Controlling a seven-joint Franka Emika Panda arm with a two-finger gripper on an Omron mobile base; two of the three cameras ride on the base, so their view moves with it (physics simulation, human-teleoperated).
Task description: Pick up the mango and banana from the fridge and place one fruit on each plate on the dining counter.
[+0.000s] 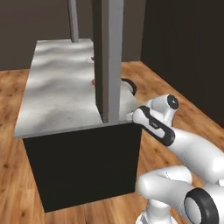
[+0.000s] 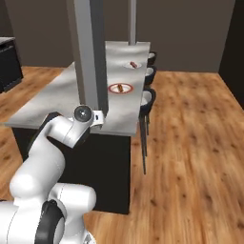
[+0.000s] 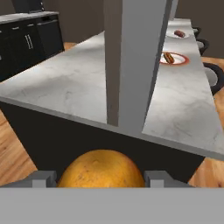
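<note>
The mango, round and orange-brown, sits between my fingers in the hand view, and my gripper is shut on it. The hand hangs at the near end of the dining counter, just above the level of its pale marbled top. Far along the top lie the red-rimmed plate and, beyond it, the small white plate. Each carries a reddish food piece. The banana and the fridge are out of view.
A square grey pillar rises from the counter's near end, right in front of my hand, with a thinner post at the far end. Dark stools line the counter's right side. Dark wall cabinets stand on the left.
</note>
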